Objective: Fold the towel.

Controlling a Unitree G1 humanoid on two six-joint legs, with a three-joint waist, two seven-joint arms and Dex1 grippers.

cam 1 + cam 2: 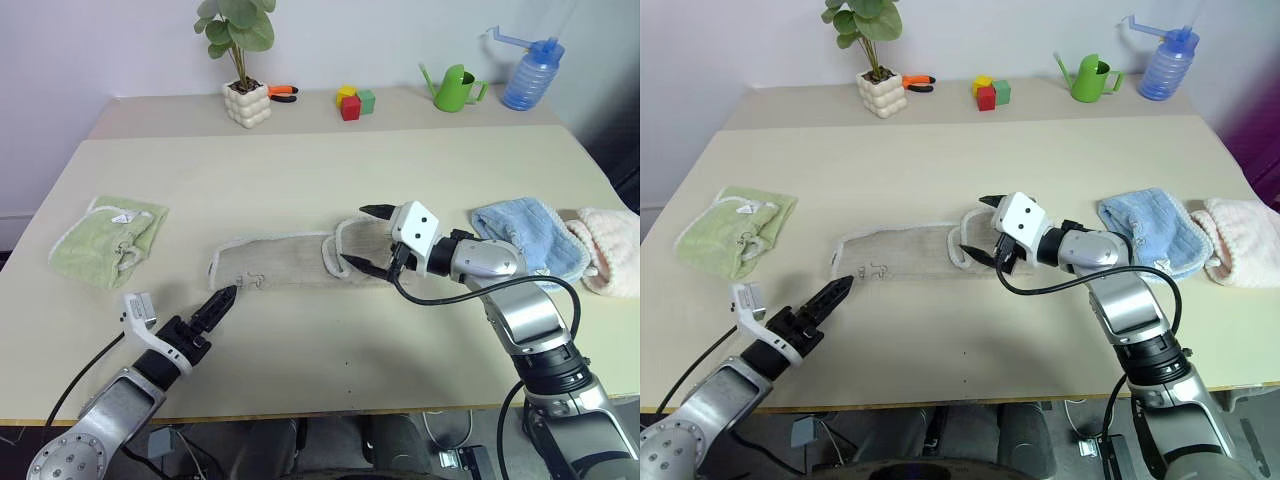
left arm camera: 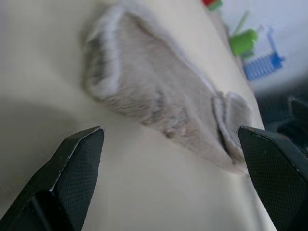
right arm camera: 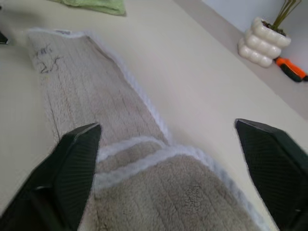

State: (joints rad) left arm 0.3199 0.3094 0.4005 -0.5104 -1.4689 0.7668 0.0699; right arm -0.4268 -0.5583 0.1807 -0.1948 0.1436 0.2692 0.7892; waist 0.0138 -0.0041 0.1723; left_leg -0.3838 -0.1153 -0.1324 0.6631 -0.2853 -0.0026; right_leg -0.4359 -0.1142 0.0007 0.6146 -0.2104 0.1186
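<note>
Mid-fold: towel (image 1: 290, 262) right end lapped over. R gripper (image 1: 368, 238) spread above flap; L gripper (image 1: 222, 301) spread, empty. Next: lift left end across.

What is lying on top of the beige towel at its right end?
The beige towel's own right end is folded back over it as a flap, white edging showing. The layer beneath the flap is covered. The right tool hovers open above it, holding nothing.

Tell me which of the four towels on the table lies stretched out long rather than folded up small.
The beige towel in the middle, between the two grippers. The green towel, blue towel and pink towel are all folded into compact bundles.
</note>
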